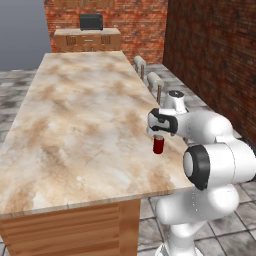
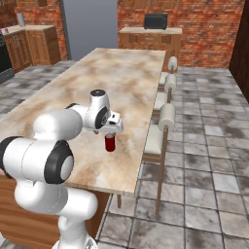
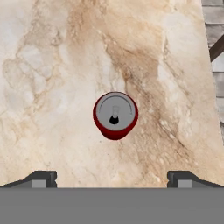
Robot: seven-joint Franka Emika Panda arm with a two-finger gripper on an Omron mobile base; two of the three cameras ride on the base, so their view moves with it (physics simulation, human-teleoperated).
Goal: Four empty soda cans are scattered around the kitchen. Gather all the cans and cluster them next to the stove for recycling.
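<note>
One red soda can point(image 1: 158, 144) stands upright on the beige marbled island counter point(image 1: 75, 130), near the counter's right long edge and toward its near end; in the right base view the same can point(image 2: 110, 142) sits just inside the edge that faces the row of stools point(image 2: 163, 124); its silver top with the pull tab faces straight up in the hand view point(image 3: 115, 114). Gripper point(image 1: 159, 134) position: directly above the can, pointing down; in the right base view the gripper point(image 2: 111, 132) hangs just over the can's top, apart from it. Jaw state: spread wide, with the two dark fingertips point(image 3: 41, 179) standing far to either side at the bottom of the hand view and the can centred between their lines, nothing gripped. Arm posture: the white arm reaches forward from the base at the counter's near corner, forearm roughly level over the counter surface. Surroundings: red brick walls, grey stone tile floor, and a wooden cabinet point(image 1: 87, 39) at the far wall carrying a black microwave point(image 1: 91, 22).
</note>
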